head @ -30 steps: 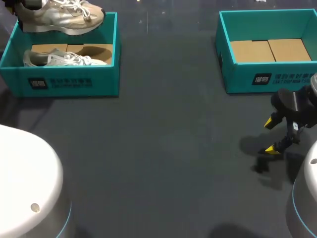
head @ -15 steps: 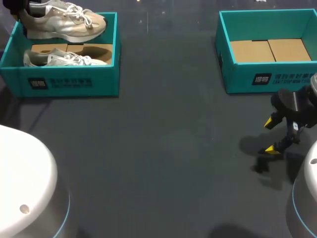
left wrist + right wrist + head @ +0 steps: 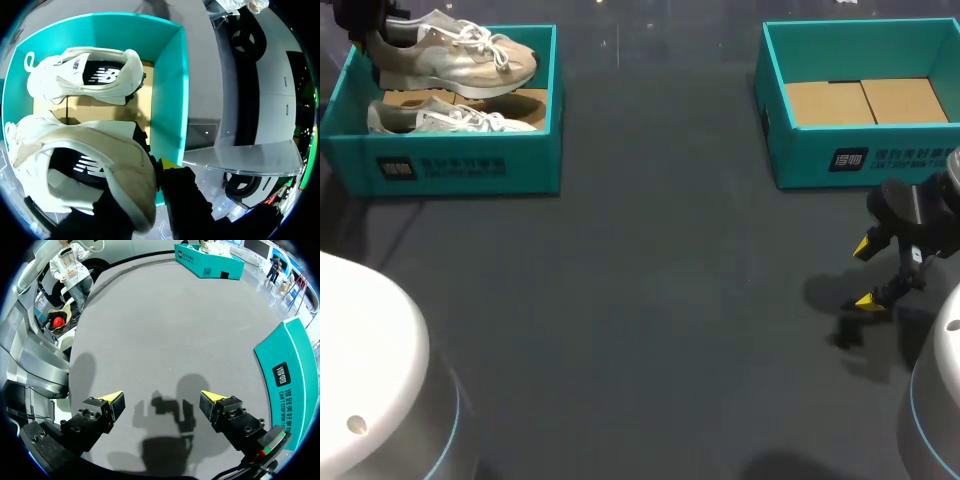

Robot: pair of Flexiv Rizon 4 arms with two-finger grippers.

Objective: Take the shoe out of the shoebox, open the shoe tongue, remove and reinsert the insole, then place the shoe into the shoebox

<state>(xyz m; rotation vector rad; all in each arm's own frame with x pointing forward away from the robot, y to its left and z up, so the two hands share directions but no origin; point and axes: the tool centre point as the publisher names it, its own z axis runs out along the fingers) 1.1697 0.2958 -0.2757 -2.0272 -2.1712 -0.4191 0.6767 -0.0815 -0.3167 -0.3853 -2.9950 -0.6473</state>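
Fingers of the left gripper are clenched on the heel of the beige shoe. One yellow tip is pressed against the outer side of the heel, while the other finger reaches into the shoe's opening. In the head view, the left gripper is seen at the far left corner of the left shoebox. The beige shoe is held raised over the far part of that box, with its toe pointed toward the box's right wall. Below it, a second shoe is laid on the brown cardboard floor, along the front wall. In the left wrist view, the second shoe is seen ahead of the gripper, inside the teal walls of the left shoebox.

The right gripper is held released, its yellow-tipped fingers spread wide with nothing between them. Its shadow is cast on the grey table under it. In the head view, the right gripper is placed above the table, near the front wall of the right shoebox, apart from it. A brown cardboard floor is shown inside that box.
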